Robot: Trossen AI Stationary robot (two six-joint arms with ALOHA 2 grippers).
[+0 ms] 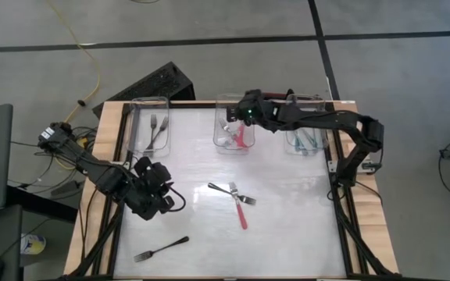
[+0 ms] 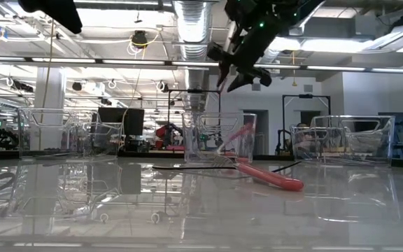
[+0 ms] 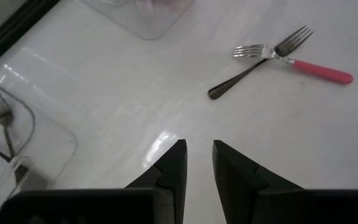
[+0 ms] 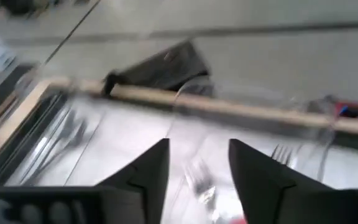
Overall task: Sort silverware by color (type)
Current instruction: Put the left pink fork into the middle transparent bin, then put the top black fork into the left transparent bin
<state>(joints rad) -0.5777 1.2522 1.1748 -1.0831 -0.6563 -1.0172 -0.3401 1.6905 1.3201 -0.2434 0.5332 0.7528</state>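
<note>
Now the right gripper (image 1: 243, 112) is held open and empty above the middle bin (image 1: 219, 140), where a red-handled fork (image 1: 239, 137) is seen. Next, the red fork (image 1: 241, 211) crossed with a grey fork (image 1: 223, 189) mid-worktop must be separated. The left gripper (image 1: 170, 204), slightly parted, is kept empty.

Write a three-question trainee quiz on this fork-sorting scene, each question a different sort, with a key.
1. True or false: the right gripper hangs above the middle bin.
2. Which forks lie crossed mid-table? A) two grey forks B) a red fork and a grey fork C) two teal forks
3. Fill in: a lone grey fork lies on the table nearest the ___ gripper.

Key: 1 true; 2 B; 3 left.
</note>
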